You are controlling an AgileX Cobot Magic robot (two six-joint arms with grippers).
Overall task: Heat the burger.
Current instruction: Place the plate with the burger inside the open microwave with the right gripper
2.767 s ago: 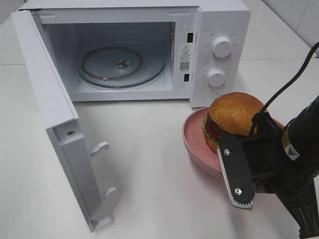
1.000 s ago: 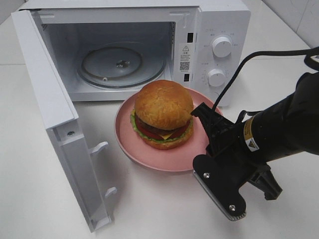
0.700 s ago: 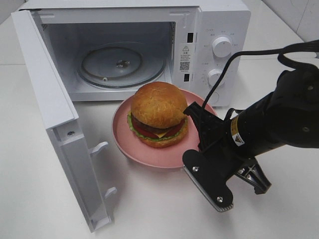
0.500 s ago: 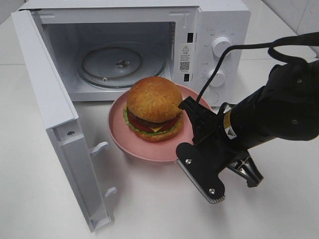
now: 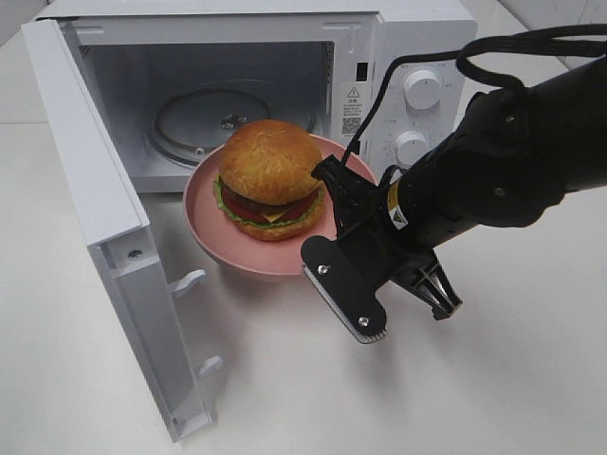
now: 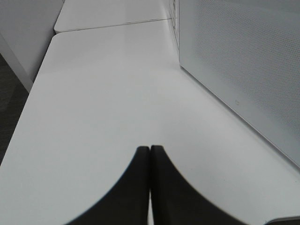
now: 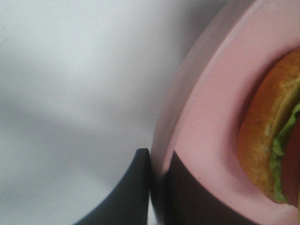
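Observation:
The burger (image 5: 270,178), with a golden domed bun, tomato, cheese and lettuce, sits on a pink plate (image 5: 204,226). The plate is held up just in front of the microwave's open cavity. My right gripper (image 5: 321,258) is shut on the plate's near right rim. In the right wrist view, the right gripper (image 7: 159,161) pinches the plate (image 7: 206,117) rim between its dark fingers, with the burger (image 7: 267,140) at the edge of the picture. My left gripper (image 6: 150,149) is shut on nothing, well above the white table, and is out of the high view.
The white microwave (image 5: 417,57) stands at the back with its door (image 5: 104,237) swung wide to the left. Its glass turntable (image 5: 190,123) is bare. Two knobs (image 5: 422,88) are on its right panel. The perforated door panel (image 6: 243,65) stands beside my left gripper.
My right gripper has carried the plate with the burger leftward and back, from the table's right side up to the microwave's opening. The left gripper has not visibly moved.

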